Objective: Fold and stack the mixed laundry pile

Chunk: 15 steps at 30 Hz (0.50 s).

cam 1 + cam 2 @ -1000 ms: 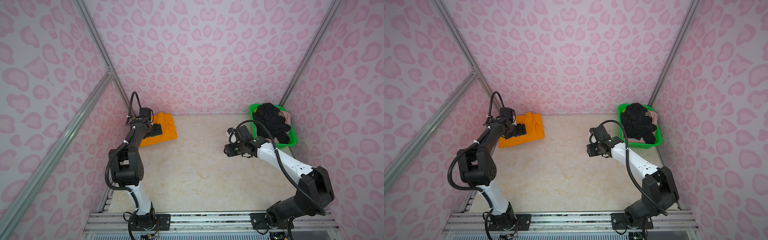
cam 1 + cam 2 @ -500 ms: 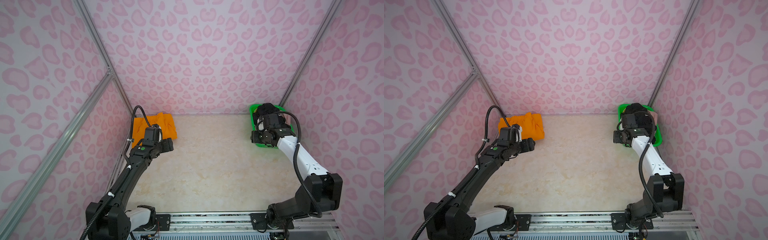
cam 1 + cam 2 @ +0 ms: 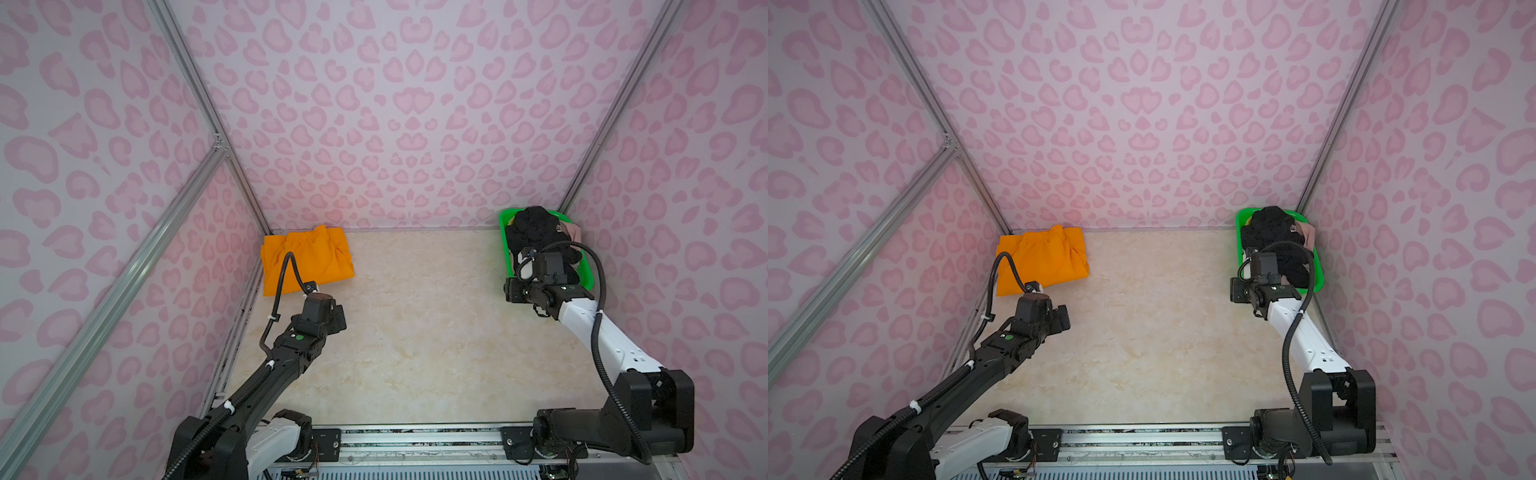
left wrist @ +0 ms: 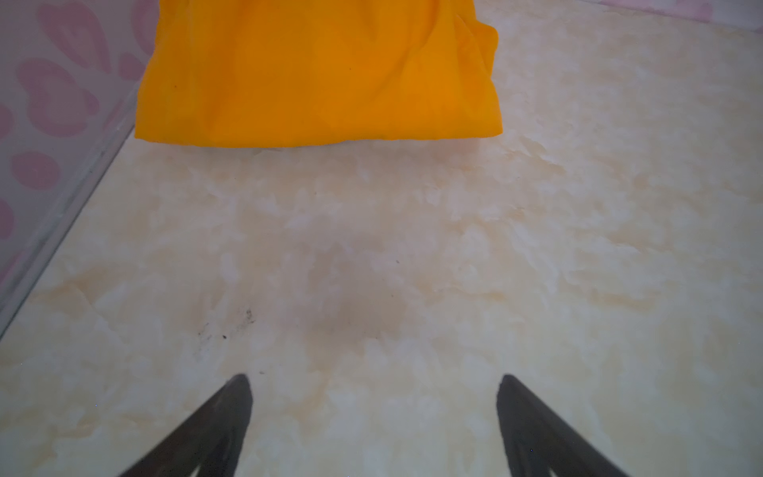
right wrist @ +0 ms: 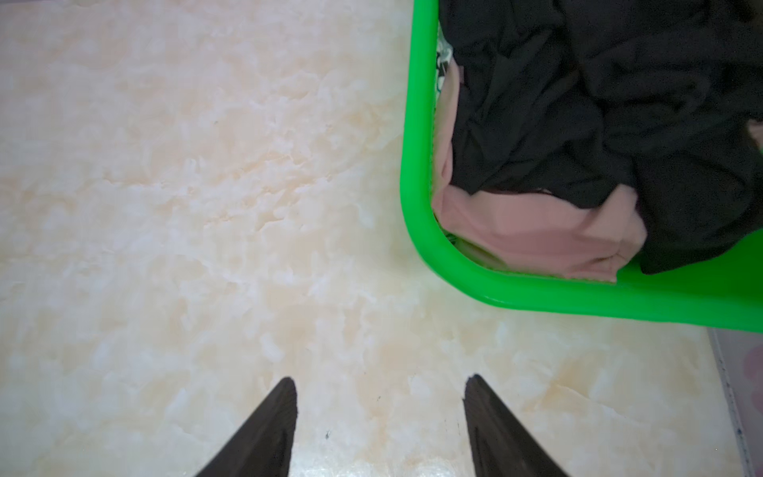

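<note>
The left claw (image 4: 374,378) is being held wide open over bare bench (image 3: 415,332), with nothing between its 2 fingers. The orange shorts (image 4: 318,74) are lying folded ahead of it, apart from the fingertips, with a strip of bare bench showing between. In both top views the orange shorts (image 3: 307,257) are being shown at the far left corner of the bench, against the back wall and beside the left wall, and the left arm is being held just in front of them.

The right claw (image 5: 380,380) is also being held released, its 2 fingers parted and nothing gripped. It is being kept over bare bench just outside the near corner of the green basket (image 5: 417,165), not touching the rim. The basket is standing at the far right corner of the bench. Inside it the black piece (image 5: 598,103) is lying crumpled on top, with 1 fold hanging down short of the near rim. The beige-pink piece (image 5: 528,231) is being pressed under it into the basket's near corner. Both garments are lying ahead of the right claw and to 1 side, well clear of its fingertips.
</note>
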Motion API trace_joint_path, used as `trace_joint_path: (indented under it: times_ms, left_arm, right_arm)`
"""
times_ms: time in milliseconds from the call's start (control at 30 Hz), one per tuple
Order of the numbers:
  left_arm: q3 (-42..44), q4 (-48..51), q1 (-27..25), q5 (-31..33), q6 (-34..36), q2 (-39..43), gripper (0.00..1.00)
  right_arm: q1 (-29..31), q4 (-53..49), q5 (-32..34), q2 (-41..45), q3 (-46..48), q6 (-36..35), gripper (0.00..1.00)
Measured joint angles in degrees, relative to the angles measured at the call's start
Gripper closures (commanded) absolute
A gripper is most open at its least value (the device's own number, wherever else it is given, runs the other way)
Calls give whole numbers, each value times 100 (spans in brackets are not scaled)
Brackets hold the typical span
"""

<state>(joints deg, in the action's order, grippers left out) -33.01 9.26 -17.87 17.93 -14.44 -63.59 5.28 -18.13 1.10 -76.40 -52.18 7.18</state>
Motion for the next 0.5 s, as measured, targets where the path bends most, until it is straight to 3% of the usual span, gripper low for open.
trace_joint_path:
  times_ms: [200, 500]
  left_arm:
    - [79, -1624, 323, 535, 669, -925, 0]
    - [326, -3327, 1032, 140, 1019, -1912, 0]
  right_arm:
    - [-120, 2035, 181, -144, 1451, -238, 32]
    - [-494, 4638, 219, -509, 2649, -328, 23]
